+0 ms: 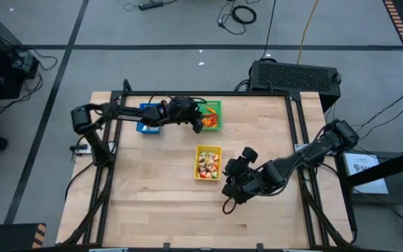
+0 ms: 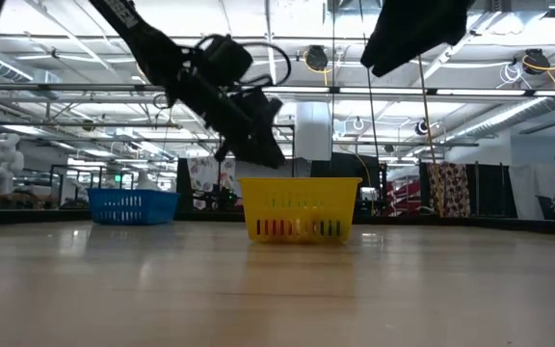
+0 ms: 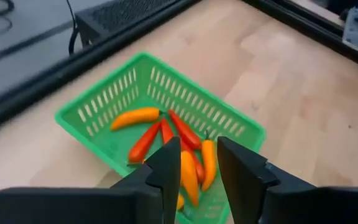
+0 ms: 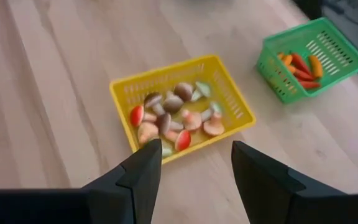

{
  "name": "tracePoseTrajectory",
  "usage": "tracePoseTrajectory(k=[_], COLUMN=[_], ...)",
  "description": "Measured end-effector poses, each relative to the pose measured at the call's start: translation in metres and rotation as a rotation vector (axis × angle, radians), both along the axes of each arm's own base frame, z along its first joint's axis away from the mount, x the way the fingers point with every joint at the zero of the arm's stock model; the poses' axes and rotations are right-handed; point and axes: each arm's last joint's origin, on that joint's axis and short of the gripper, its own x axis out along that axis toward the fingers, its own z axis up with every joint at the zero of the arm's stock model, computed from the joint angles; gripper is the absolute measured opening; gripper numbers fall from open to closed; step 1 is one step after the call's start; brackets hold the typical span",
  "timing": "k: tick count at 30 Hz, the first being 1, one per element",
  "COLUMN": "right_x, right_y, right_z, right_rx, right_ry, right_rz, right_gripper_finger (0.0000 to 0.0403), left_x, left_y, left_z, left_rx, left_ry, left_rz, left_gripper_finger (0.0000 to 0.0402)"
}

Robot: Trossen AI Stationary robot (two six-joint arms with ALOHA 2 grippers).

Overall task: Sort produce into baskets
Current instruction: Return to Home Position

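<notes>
The left gripper (image 3: 199,157), fingers parted and empty, hangs over the green basket (image 3: 104,102) of orange and red peppers (image 3: 182,129)

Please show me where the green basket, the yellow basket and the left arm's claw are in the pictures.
green basket (image 3: 101,84): left wrist view, on its rim.
yellow basket (image 4: 163,70): right wrist view, on its rim.
left claw (image 3: 199,150): left wrist view, midway between its two open fingertips.

Table (image 1: 152,203) bears blue basket (image 2: 133,206), green basket (image 3: 104,106) and yellow basket (image 2: 302,200).
</notes>
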Motion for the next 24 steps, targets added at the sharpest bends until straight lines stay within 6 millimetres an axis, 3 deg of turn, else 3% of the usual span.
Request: tracePoseTrajectory(k=[13,16,24], right_x=[0.015,0.011,-0.017], right_y=[-0.056,-0.068,-0.084], right_z=[0.006,0.017,0.055], right_rx=[-0.074,-0.07,-0.102], right_ry=[0.167,0.173,0.116], right_rz=[0.122,0.168,0.325], right_gripper_finger=[0.0149,0.0133,0.0064], left_x=[-0.053,-0.071,-0.122], left_y=[-0.026,-0.033,-0.064], left_z=[0.044,0.049,0.052], left_rx=[0.131,0.17,0.209], left_ry=[0.235,0.269,0.147], left_rz=[-0.059,-0.01,-0.013], left_gripper_finger=[0.0112,0.0112,0.0112])
